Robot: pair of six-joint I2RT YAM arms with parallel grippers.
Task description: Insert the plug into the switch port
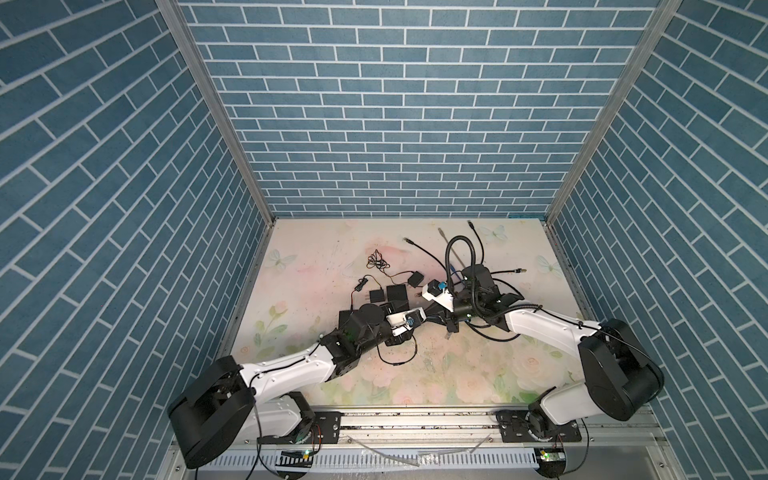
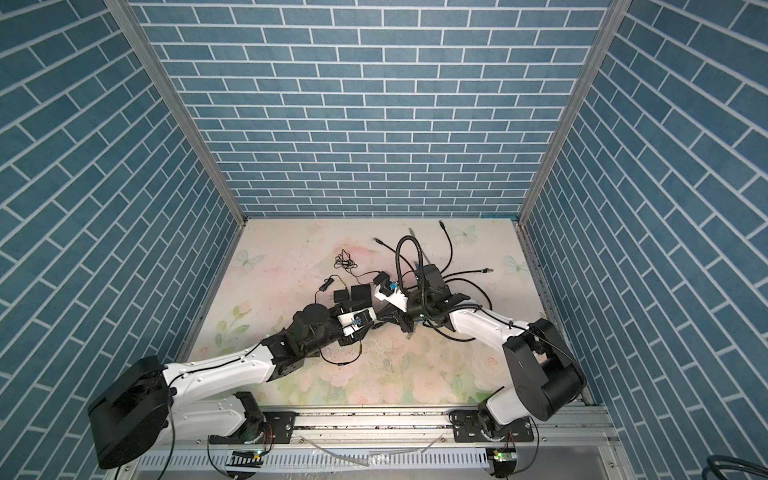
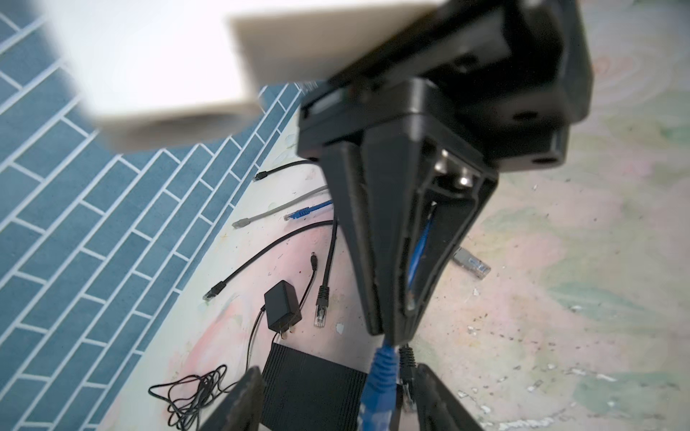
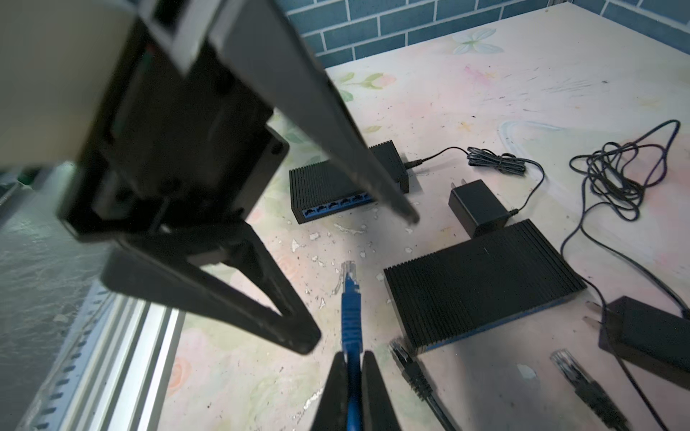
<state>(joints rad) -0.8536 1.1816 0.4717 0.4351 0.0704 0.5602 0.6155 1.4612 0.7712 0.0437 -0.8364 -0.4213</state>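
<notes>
While in right fingers, plug between left fingers

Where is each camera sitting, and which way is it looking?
Top views: high above the front, looking down over the table toward the back wall; left arm and right arm show.
Left wrist: on the left arm, looking along its open left gripper at the right gripper.
Right wrist: on the right arm, looking along the right gripper, shut on the blue cable, toward the switch with blue ports.
Shared: both wrist views show the blue cable and the opposite gripper.
</notes>
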